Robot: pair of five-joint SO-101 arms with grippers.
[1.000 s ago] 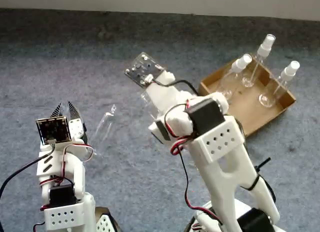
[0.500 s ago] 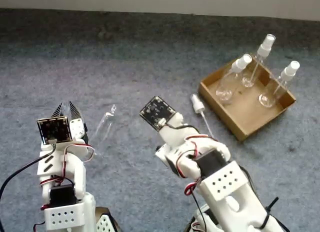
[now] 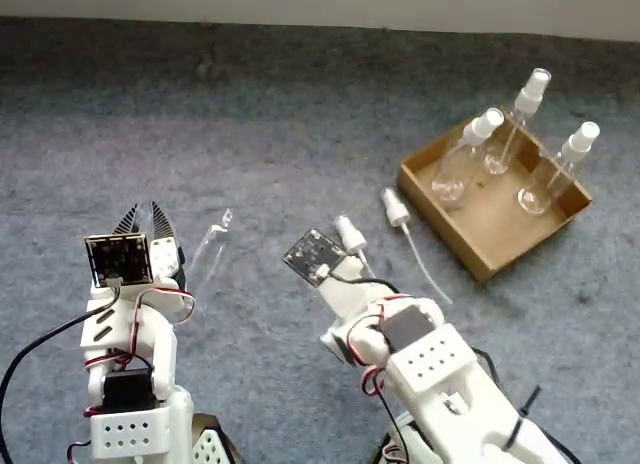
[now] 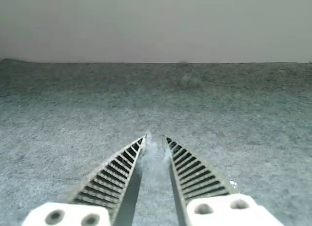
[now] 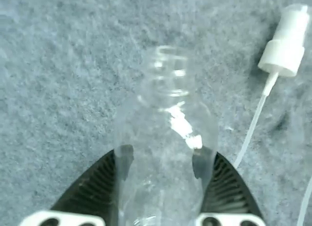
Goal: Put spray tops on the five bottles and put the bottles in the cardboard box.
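My right gripper (image 5: pixel 163 155) is shut on a clear bottle (image 5: pixel 168 138) that has no top, its open neck pointing away from the wrist. A white spray top (image 5: pixel 285 46) with a thin tube lies on the carpet just beyond it. From above, the right arm (image 3: pixel 400 334) sits front centre with two spray tops (image 3: pixel 350 232) (image 3: pixel 397 209) lying past it. Another bare bottle (image 3: pixel 210 249) lies on the carpet beside my left gripper (image 3: pixel 145 214), which is open and holds nothing (image 4: pixel 157 139). The cardboard box (image 3: pixel 440 224) at the right holds three upright bottles (image 3: pixel 450 169) with spray tops.
Grey carpet covers the whole surface. A pale wall (image 4: pixel 156 26) closes off the far side. Open carpet stretches between the two arms and the far edge.
The right arm has lowered toward the carpet, keeping the bottle in its gripper and uncovering the two spray tops. The left arm shifted slightly to the right.
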